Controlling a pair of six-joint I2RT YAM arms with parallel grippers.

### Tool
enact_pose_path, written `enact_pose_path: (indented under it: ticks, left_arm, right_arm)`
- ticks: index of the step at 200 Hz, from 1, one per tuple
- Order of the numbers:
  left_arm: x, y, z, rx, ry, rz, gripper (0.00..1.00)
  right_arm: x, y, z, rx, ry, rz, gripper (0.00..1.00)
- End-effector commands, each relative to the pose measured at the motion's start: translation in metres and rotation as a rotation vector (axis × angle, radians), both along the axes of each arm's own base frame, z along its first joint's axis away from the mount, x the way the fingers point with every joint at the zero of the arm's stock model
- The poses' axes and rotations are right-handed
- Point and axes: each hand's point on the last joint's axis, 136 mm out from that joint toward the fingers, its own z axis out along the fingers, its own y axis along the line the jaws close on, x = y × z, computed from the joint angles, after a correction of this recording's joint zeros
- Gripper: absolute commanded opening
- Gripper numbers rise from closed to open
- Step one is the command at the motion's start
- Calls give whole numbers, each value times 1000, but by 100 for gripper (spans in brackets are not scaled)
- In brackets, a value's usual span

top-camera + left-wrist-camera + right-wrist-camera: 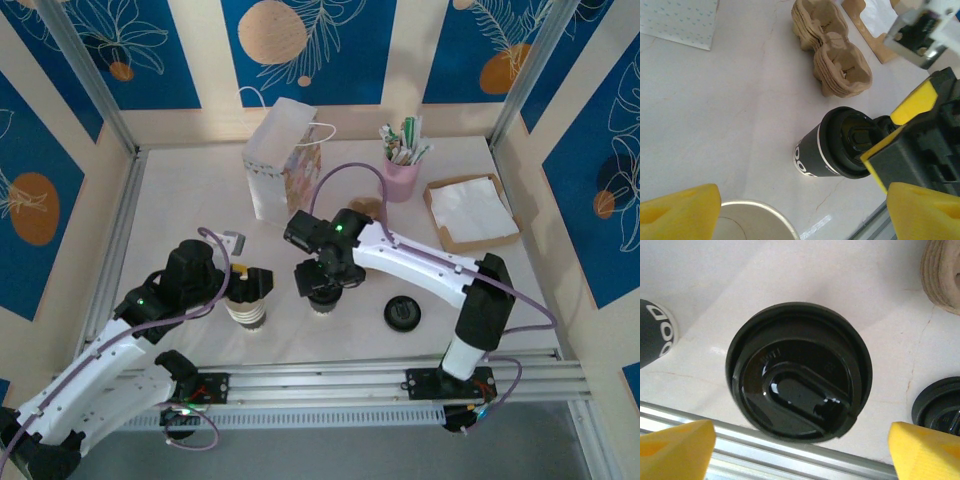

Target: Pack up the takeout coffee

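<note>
Right pincer (322,285) is over the takeout coffee (322,303) now, and from my right wrist I'm looking straight down on its black lid (797,370), the sip hole glossy. My two yellow fingertips (675,450) stand wide, further apart than the lid is broad, with nothing gripped. The cup stands upright on the white table (180,200), near the front edge, just ahead of the aluminium rail (330,375). From my left wrist I can see its dark printed side and the lid on top (832,147), with the right pincer's yellow pads near the lid's rim; whether they touch it I cannot tell. Left pincer (248,285) hangs over the stack of lidless cups (247,312), just left of the coffee. It too is spread wide and holds nothing, and the stack's cream rim (757,220) sits below and between my fingertips. A loose black lid (402,313) lies on the table to the right of the coffee, apart from it. Further back is a stack of pulp cup carriers (832,50). Behind those stand the paper bag (283,170), a pink cup (402,178) stuffed with sachets, and a cardboard tray (440,240) of napkins.
</note>
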Motion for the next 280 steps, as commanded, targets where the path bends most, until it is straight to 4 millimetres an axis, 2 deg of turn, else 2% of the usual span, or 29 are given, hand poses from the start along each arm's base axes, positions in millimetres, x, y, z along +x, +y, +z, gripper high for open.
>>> enact_pose_path:
  ticks: [1, 32, 66, 101, 125, 178, 235, 260, 280]
  left_arm:
    - [3, -2, 7, -26, -10, 3, 86]
    - [3, -2, 6, -26, -11, 4, 86]
    - [4, -2, 7, -30, -11, 5, 86]
    - [4, -2, 6, -28, -8, 7, 86]
    - [4, -2, 6, -28, -9, 5, 86]
    - [3, -1, 6, -27, -9, 6, 86]
    - [3, -2, 6, -29, -9, 5, 86]
    - [3, -2, 6, -30, -11, 2, 86]
    - [5, -3, 7, -29, -11, 1, 86]
  right_arm:
    - [-11, -3, 2, 14, 15, 7, 82]
    - [-15, 0, 5, 35, 14, 21, 63]
    - [-19, -2, -5, -3, 40, 28, 40]
    - [-23, -3, -15, -36, 60, 31, 27]
    - [-23, -2, -21, -54, 72, 32, 23]
    - [-27, -5, -41, -116, 116, 24, 23]
    - [-32, -8, -53, -136, 142, 17, 23]
    - [-30, -7, -44, -123, 129, 20, 24]
    - [-25, 2, -21, -74, 89, 34, 26]
